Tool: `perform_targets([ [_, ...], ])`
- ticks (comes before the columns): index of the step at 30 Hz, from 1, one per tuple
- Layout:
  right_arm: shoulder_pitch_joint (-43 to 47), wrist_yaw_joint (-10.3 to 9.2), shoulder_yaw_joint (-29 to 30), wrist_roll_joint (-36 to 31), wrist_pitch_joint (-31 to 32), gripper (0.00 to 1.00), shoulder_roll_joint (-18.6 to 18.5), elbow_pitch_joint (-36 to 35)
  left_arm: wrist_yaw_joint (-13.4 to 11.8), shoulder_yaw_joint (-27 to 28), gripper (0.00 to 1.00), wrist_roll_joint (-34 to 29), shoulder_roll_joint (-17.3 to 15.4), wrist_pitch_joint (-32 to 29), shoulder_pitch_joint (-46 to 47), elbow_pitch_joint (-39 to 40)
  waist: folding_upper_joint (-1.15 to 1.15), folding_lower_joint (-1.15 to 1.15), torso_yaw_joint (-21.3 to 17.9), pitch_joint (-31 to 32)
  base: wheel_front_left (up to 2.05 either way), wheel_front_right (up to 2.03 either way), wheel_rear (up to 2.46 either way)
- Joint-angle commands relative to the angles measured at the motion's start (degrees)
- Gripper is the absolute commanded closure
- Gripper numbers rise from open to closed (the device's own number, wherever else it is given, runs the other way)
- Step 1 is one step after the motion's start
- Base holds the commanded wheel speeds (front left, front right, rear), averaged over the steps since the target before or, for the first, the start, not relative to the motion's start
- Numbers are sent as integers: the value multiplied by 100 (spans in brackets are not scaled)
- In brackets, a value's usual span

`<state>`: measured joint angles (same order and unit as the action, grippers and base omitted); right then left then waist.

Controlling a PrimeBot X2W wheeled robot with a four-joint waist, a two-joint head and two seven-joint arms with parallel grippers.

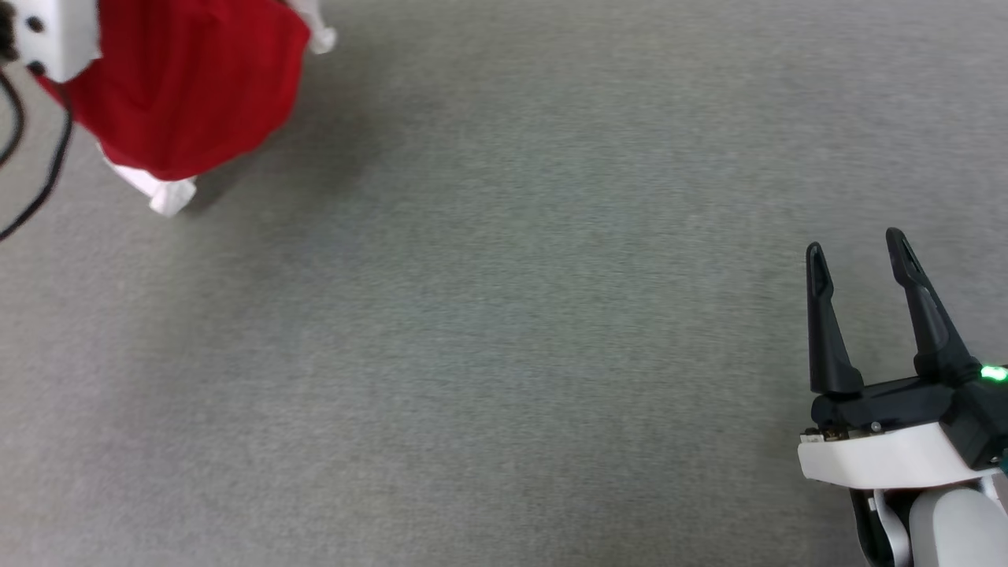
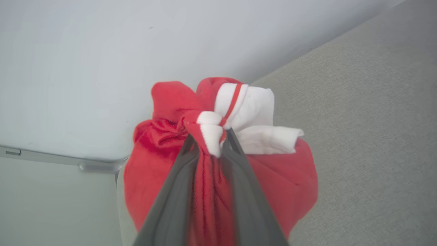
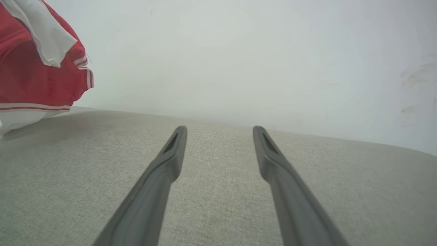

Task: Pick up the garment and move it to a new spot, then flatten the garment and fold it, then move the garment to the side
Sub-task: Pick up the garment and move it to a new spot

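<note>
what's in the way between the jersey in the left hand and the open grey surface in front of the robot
Nothing visible. The garment is bunched in the left hand, and the grey surface beside it shows nothing lying on it. The right hand sits open at the near right, well off that path.

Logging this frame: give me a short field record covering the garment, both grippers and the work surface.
garment: red with white striped trim, bunched, hanging at the head view's upper left
left gripper: shut on the garment, pinching a gathered fold of red cloth and white trim
right gripper: open, holding nothing, apart from the garment
grey surface: cloth-textured, beneath both grippers
garment contact: unclear whether its lowest white edge touches the grey surface
task stage: garment gripped, not yet flattened or folded
</note>
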<state>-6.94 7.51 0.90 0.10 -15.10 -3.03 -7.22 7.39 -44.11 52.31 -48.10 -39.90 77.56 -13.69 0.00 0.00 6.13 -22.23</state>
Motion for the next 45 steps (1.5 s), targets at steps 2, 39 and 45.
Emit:
perform_targets([
  [2, 79, -3, -8, 124, -10, 0, 24, 31, -3, -185, 100, -2, 151, -66, 178, 167, 0, 0, -426, 173, 0, 0, 0],
  [39, 55, -3, 33, 606, -10, 0, 23, 50, -2, -2920, 100, 372, 1247, 90, -660, -98, 0, 0, -1817, -198, 0, 0, 0],
  [45, 57, -4, 52, 526, -10, 0, 24, 91, -2, -2928, 0, 201, 1427, 843, -825, -345, 0, 0, -1650, -113, 0, 0, 0],
])
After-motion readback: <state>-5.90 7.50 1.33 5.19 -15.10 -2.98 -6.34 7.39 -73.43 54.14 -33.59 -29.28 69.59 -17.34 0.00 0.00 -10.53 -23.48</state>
